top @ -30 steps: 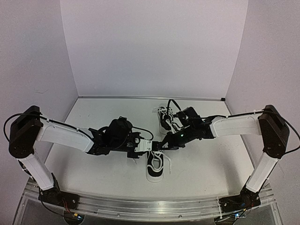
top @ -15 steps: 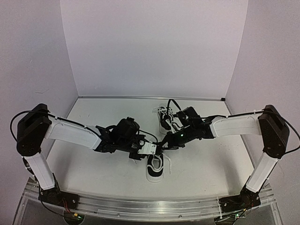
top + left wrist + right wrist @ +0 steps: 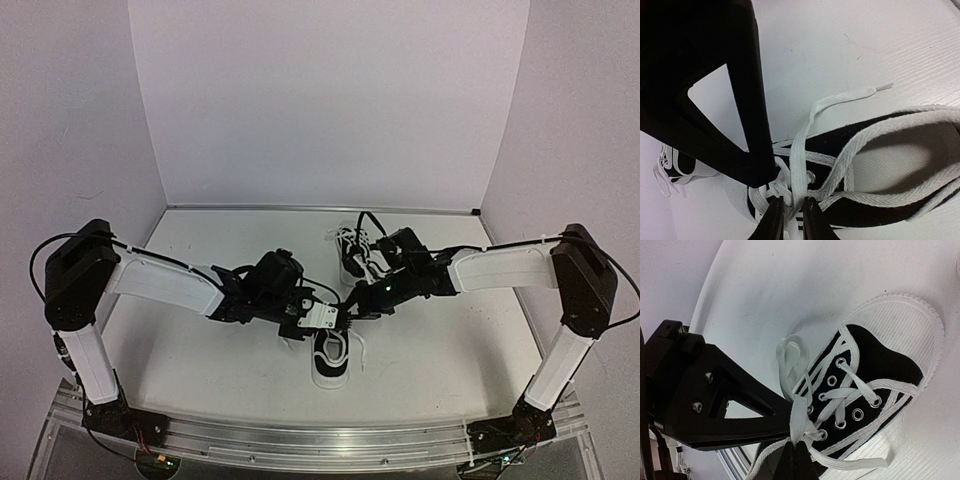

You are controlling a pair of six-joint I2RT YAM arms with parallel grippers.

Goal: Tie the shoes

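Observation:
The near shoe [image 3: 329, 366] is a black sneaker with a white toe cap, lying mid-table with its toe toward the back. Both grippers meet over its laces. My left gripper [image 3: 791, 220] is shut on a flat white lace strand [image 3: 799, 165] at the knot by the top eyelets. My right gripper [image 3: 796, 460] is shut on another lace strand [image 3: 801, 422], just below a small loop [image 3: 791, 354]. In the top view the left gripper [image 3: 334, 318] and right gripper [image 3: 352, 303] almost touch. The second shoe [image 3: 353, 250] lies farther back with loose laces.
White walls close in the table at the back and on both sides. An aluminium rail [image 3: 320, 440] runs along the near edge between the arm bases. A loose lace end [image 3: 875, 90] lies on the table beside the near shoe.
My left arm has reached further right, bringing its gripper up to the near shoe's laces. The right arm and both shoes have stayed put.

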